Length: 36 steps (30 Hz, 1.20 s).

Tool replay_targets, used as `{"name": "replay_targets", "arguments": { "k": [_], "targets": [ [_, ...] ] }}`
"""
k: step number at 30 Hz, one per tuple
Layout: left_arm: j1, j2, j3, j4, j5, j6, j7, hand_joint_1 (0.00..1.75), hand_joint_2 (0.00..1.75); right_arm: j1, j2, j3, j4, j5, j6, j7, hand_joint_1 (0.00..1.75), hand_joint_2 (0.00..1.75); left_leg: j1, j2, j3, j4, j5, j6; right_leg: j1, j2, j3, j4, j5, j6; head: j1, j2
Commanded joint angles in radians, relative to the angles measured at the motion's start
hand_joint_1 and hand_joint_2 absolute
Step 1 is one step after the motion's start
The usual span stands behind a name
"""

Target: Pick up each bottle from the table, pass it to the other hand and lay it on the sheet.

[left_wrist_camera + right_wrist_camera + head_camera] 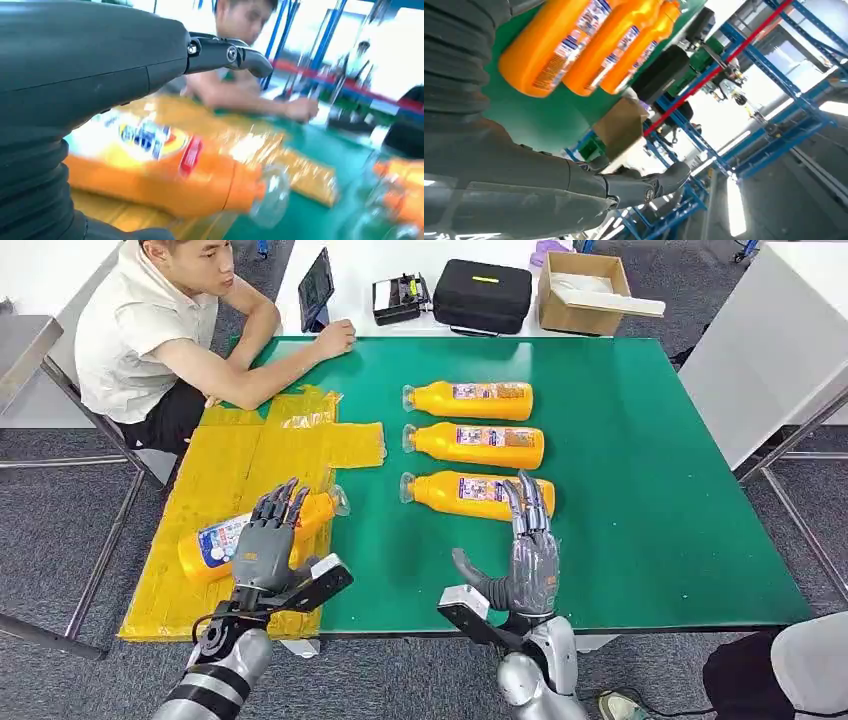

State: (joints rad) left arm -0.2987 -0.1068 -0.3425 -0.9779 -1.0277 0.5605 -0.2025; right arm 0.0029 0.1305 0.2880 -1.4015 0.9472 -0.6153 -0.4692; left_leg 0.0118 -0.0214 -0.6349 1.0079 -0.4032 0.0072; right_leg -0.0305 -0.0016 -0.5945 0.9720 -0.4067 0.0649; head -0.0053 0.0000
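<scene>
An orange bottle (255,537) lies on its side on the yellow sheet (215,480) at the near left of the green table (650,490), its clear cap (340,501) poking off the sheet's right edge over the green and its blue-and-white label facing up. The left hand (268,540) is above this bottle with its fingers extended and slightly spread; from the head view I cannot tell whether the palm touches it, and the left wrist view shows the index finger held clear above the bottle's label (150,140), with nothing clasped, the picture being motion-blurred. That wrist view also shows the bottle's neck and transparent cap close up, which the head view gives only small. Three more orange bottles lie in a row on bare green, all on their sides with clear caps pointing left: a far one (470,400), a middle one (478,444) and a near one (470,494). The right hand (530,560) stands with fingers straight and apart, thumb out to the side, holding nothing; its fingertips overlap the base end of the near bottle in the head view, while the right wrist view shows the three bottle bases (554,50) apart from the hand. A person (150,330) sits at the far left corner, forearm resting on the table beside the sheet. Behind the table stand a tablet (316,288), a black case (482,295) and a cardboard box (585,290).
</scene>
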Motion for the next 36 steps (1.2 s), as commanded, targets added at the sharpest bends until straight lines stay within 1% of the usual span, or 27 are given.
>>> {"name": "replay_targets", "arguments": {
  "k": [1, 2, 3, 4, 6, 7, 8, 9, 10, 11, 12, 13, 14, 15, 17, 18, 20, 21, 23, 27, 29, 33, 35, 36],
  "targets": [
    [0.043, 0.016, -0.059, -0.133, -0.009, 0.044, -0.006, 0.00, 1.75, -0.012, -0.034, -0.004, 0.056, 0.098, -0.083, 0.051, 0.00, 1.75, 0.001, 0.002, 0.002, 0.000, -0.001, 0.000, 0.001, 0.001, 0.002, -0.001, -0.001, -0.002, 0.000, 0.000],
    [0.048, 0.012, -0.059, -0.142, 0.003, 0.046, -0.014, 0.00, 1.75, -0.013, -0.036, -0.016, 0.062, 0.148, -0.083, 0.078, 0.00, 1.75, 0.001, 0.004, 0.007, 0.001, -0.004, 0.000, 0.003, 0.002, 0.007, 0.000, -0.003, -0.006, 0.000, 0.000],
    [0.057, 0.008, -0.065, -0.169, 0.021, 0.058, -0.034, 0.00, 1.75, -0.016, -0.037, -0.051, 0.057, 0.222, -0.083, 0.110, 0.00, 1.75, 0.001, 0.002, 0.002, 0.000, -0.001, 0.000, 0.001, 0.000, 0.002, -0.001, -0.001, -0.003, 0.000, 0.000],
    [0.068, 0.001, -0.072, -0.202, 0.047, 0.083, -0.060, 0.00, 1.75, -0.023, -0.042, -0.079, 0.062, 0.252, -0.083, 0.121, 0.00, 1.75, 0.001, 0.003, 0.004, 0.000, -0.002, 0.000, 0.002, 0.001, 0.004, -0.001, -0.001, -0.004, 0.000, 0.000],
    [0.077, -0.004, -0.076, -0.231, 0.064, 0.090, -0.067, 0.00, 1.75, -0.034, -0.052, -0.090, 0.078, 0.242, -0.083, 0.119, 0.00, 1.75, 0.000, 0.001, 0.002, 0.000, -0.001, 0.000, 0.001, -0.001, 0.001, -0.001, -0.001, -0.002, 0.000, 0.000],
    [0.096, -0.012, -0.076, -0.276, 0.139, 0.093, -0.097, 0.00, 1.75, -0.054, -0.074, -0.085, 0.118, 0.217, -0.083, 0.149, 0.00, 1.75, 0.001, 0.003, 0.006, 0.001, -0.004, 0.001, 0.002, 0.000, 0.006, -0.001, -0.003, -0.005, 0.000, 0.000],
    [0.118, -0.026, -0.073, -0.323, 0.227, 0.100, -0.139, 0.00, 1.75, -0.072, -0.100, -0.063, 0.160, 0.199, -0.066, 0.207, 0.00, 1.75, 0.001, 0.002, 0.003, 0.000, -0.002, 0.001, 0.001, 0.000, 0.003, -0.001, -0.001, -0.003, 0.000, 0.000],
    [0.139, -0.034, -0.073, -0.361, 0.294, 0.097, -0.173, 0.00, 1.75, -0.088, -0.126, -0.045, 0.183, 0.188, -0.041, 0.235, 0.00, 1.75, 0.001, 0.003, 0.005, 0.001, -0.003, 0.001, 0.002, 0.000, 0.005, -0.002, -0.002, -0.004, 0.000, 0.000],
    [0.174, -0.048, -0.080, -0.418, 0.409, 0.050, -0.199, 0.00, 1.75, -0.109, -0.139, -0.047, 0.233, 0.159, 0.000, 0.269, 0.00, 1.75, 0.001, 0.004, 0.004, 0.001, -0.003, 0.001, 0.002, 0.002, 0.005, -0.002, -0.001, -0.003, 0.000, 0.000],
    [0.204, -0.059, -0.098, -0.461, 0.539, -0.031, -0.227, 0.00, 1.75, -0.127, -0.150, -0.050, 0.280, 0.153, 0.021, 0.283, 0.00, 1.75, 0.001, 0.004, 0.003, 0.000, -0.003, 0.001, 0.001, 0.002, 0.004, -0.002, -0.001, -0.002, 0.000, 0.000],
    [0.230, -0.063, -0.115, -0.487, 0.601, -0.069, -0.235, 0.00, 1.75, -0.149, -0.151, -0.060, 0.335, 0.125, 0.016, 0.277, 0.00, 1.75, 0.000, 0.004, 0.002, 0.000, -0.002, 0.001, 0.001, 0.002, 0.003, -0.002, 0.000, -0.002, 0.000, 0.000],
    [0.268, -0.058, -0.157, -0.510, 0.690, -0.145, -0.238, 0.00, 1.75, -0.180, -0.159, -0.066, 0.420, 0.118, 0.015, 0.281, 0.00, 1.75, 0.000, 0.005, 0.005, 0.000, -0.003, 0.001, 0.001, 0.003, 0.005, -0.002, -0.001, -0.003, 0.000, 0.000],
    [0.296, -0.060, -0.181, -0.518, 0.795, -0.224, -0.228, 0.00, 1.75, -0.200, -0.158, -0.080, 0.476, 0.100, 0.005, 0.281, 0.00, 1.75, -0.001, 0.004, 0.003, -0.001, -0.002, 0.001, 0.000, 0.002, 0.004, -0.003, 0.000, -0.002, 0.000, 0.000],
    [0.318, -0.053, -0.201, -0.520, 0.829, -0.245, -0.226, 0.00, 1.75, -0.219, -0.161, -0.084, 0.528, 0.104, -0.005, 0.285, 0.00, 1.75, 0.000, 0.005, 0.006, -0.001, -0.003, 0.001, 0.000, 0.003, 0.006, -0.003, -0.001, -0.003, 0.000, 0.000],
    [0.326, -0.030, -0.243, -0.507, 0.837, -0.232, -0.262, 0.00, 1.75, -0.266, -0.162, -0.083, 0.622, 0.111, 0.007, 0.299, 0.00, 1.75, -0.001, 0.003, 0.003, -0.001, -0.002, 0.002, -0.001, 0.002, 0.003, -0.003, 0.000, -0.002, 0.000, 0.000],
    [0.324, -0.027, -0.243, -0.504, 0.836, -0.230, -0.264, 0.00, 1.75, -0.276, -0.161, -0.082, 0.629, 0.113, 0.010, 0.301, 0.00, 1.75, -0.001, 0.004, 0.006, -0.002, -0.003, 0.002, 0.000, 0.003, 0.006, -0.003, -0.001, -0.003, 0.000, 0.000],
    [0.323, -0.030, -0.233, -0.516, 0.844, -0.218, -0.266, 0.00, 1.75, -0.309, -0.157, -0.076, 0.695, 0.150, 0.052, 0.376, 0.00, 1.75, -0.001, 0.004, 0.003, -0.001, -0.003, 0.001, 0.000, 0.003, 0.002, -0.002, 0.000, -0.002, 0.000, 0.000],
    [0.321, -0.032, -0.226, -0.525, 0.837, -0.206, -0.259, 0.00, 1.75, -0.317, -0.152, -0.078, 0.713, 0.146, 0.083, 0.388, 0.00, 1.75, 0.000, 0.005, 0.004, 0.000, -0.003, 0.001, 0.001, 0.003, 0.004, -0.002, -0.001, -0.003, 0.000, 0.000],
    [0.317, -0.032, -0.223, -0.528, 0.836, -0.205, -0.257, 0.00, 1.75, -0.316, -0.150, -0.079, 0.713, 0.145, 0.084, 0.391, 0.00, 1.75, 0.000, 0.003, 0.001, 0.000, -0.002, 0.001, 0.001, 0.001, 0.002, -0.001, 0.000, -0.002, 0.000, 0.000],
    [0.317, -0.032, -0.223, -0.528, 0.836, -0.205, -0.257, 0.00, 1.75, -0.316, -0.150, -0.079, 0.713, 0.145, 0.084, 0.391, 0.00, 1.75, -0.001, 0.002, 0.001, 0.000, -0.002, 0.001, 0.001, 0.001, 0.001, -0.001, 0.000, -0.002, 0.000, 0.000],
    [0.314, -0.035, -0.217, -0.523, 0.828, -0.198, -0.247, 0.00, 1.75, -0.309, -0.149, -0.074, 0.706, 0.150, 0.109, 0.412, 0.00, 1.75, 0.000, 0.004, 0.004, 0.000, -0.003, 0.002, 0.002, 0.002, 0.004, -0.002, -0.001, -0.003, 0.000, 0.000],
    [0.310, -0.044, -0.204, -0.507, 0.820, -0.195, -0.225, 0.00, 1.75, -0.311, -0.156, -0.050, 0.727, 0.201, 0.149, 0.482, 0.00, 1.75, 0.000, 0.002, 0.002, 0.000, -0.002, 0.001, 0.001, 0.000, 0.002, -0.002, -0.001, -0.002, 0.000, 0.000],
    [0.310, -0.044, -0.204, -0.507, 0.820, -0.195, -0.225, 0.00, 1.75, -0.311, -0.156, -0.050, 0.727, 0.201, 0.149, 0.482, 0.00, 1.75, 0.001, 0.004, 0.006, 0.000, -0.004, 0.002, 0.002, 0.001, 0.007, -0.002, -0.002, -0.005, 0.000, 0.000],
    [0.311, -0.045, -0.205, -0.507, 0.820, -0.195, -0.225, 0.00, 1.75, -0.314, -0.158, -0.051, 0.727, 0.201, 0.151, 0.482, 0.00, 1.75, 0.000, 0.002, 0.002, 0.000, -0.002, 0.001, 0.001, 0.000, 0.002, -0.001, 0.000, -0.002, 0.000, 0.000]
  ]
}}
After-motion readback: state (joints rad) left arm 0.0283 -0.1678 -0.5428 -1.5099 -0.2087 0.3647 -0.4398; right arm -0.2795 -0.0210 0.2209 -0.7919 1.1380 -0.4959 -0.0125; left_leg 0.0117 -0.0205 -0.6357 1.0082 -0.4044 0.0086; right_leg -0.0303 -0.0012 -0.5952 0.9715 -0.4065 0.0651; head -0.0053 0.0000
